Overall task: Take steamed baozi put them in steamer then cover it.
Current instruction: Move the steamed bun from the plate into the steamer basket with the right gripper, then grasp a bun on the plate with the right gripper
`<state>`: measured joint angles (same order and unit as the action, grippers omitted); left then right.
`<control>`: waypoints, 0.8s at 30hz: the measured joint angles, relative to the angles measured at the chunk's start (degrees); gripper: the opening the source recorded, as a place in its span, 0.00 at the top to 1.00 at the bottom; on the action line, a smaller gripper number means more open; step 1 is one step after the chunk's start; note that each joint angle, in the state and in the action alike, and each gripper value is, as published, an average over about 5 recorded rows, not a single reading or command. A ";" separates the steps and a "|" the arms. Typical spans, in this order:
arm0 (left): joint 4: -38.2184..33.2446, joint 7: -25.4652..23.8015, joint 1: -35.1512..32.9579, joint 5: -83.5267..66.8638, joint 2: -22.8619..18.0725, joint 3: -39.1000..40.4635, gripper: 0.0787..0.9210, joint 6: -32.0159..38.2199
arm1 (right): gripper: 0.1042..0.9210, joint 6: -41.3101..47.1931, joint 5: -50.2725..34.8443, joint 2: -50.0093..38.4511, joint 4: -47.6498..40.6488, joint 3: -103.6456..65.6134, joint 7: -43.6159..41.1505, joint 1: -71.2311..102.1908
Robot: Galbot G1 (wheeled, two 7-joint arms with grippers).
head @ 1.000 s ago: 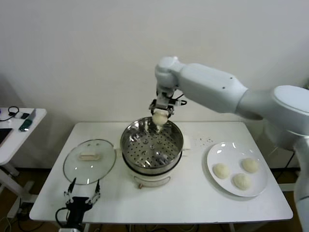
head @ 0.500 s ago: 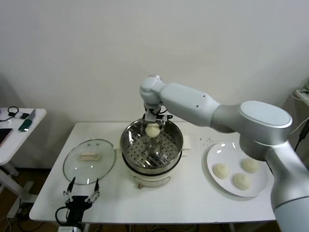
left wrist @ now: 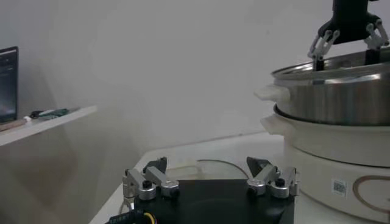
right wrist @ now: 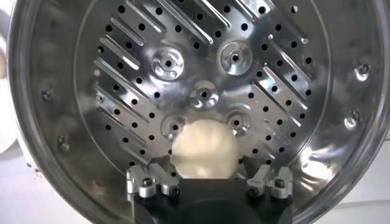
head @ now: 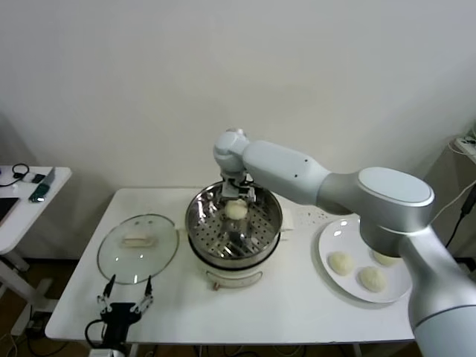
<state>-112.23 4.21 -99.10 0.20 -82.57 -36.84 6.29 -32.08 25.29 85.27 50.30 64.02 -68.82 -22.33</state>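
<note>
The steel steamer [head: 195, 223] stands mid-table on its cream base. One baozi [head: 236, 210] lies on the perforated tray toward the far side. My right gripper [head: 238, 198] is down inside the pot just above it. In the right wrist view the baozi [right wrist: 204, 149] rests on the tray [right wrist: 201, 67] between the spread fingers [right wrist: 148, 181], with small gaps on both sides. Three more baozi [head: 341, 262] lie on the white plate [head: 401, 291] at the right. My left gripper [head: 126, 294] is open and empty at the table's front left edge.
The glass lid [head: 138, 248] lies flat on the table left of the steamer, just beyond my left gripper [left wrist: 207, 171]. The left wrist view shows the steamer's side [left wrist: 341, 97] and the right gripper [left wrist: 348, 45] above its rim. A side table [head: 30, 195] stands far left.
My right gripper has moved left and down from above the far rim into the pot. The baozi has gone from hanging in the gripper to lying on the tray.
</note>
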 measured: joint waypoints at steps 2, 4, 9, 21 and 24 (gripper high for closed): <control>-0.08 0.05 0.00 -0.11 -0.05 -0.01 0.12 -0.06 | 0.12 -0.13 -0.40 -0.34 0.28 -0.20 -0.22 -0.33; -0.09 0.10 0.02 -0.20 -0.08 0.00 0.12 -0.09 | 0.12 -0.19 -1.03 -0.76 0.62 -0.39 -0.44 -0.79; -0.06 0.18 0.05 -0.35 -0.12 -0.07 0.12 -0.11 | 0.12 -0.08 -3.69 -2.31 1.89 -0.45 -0.93 -2.67; -1.02 0.28 -0.32 -1.43 0.53 -0.45 0.12 -0.61 | 0.12 7.64 -22.95 -12.99 7.79 8.53 0.66 -14.24; -1.22 0.29 -0.15 -1.66 0.71 -0.37 0.12 -0.72 | 0.12 11.41 -28.72 -17.51 10.39 12.15 2.03 -17.14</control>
<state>-113.45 4.50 -99.25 -1.46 -81.86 -37.21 5.57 -20.67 -3.43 67.76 60.69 76.17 -66.80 -39.48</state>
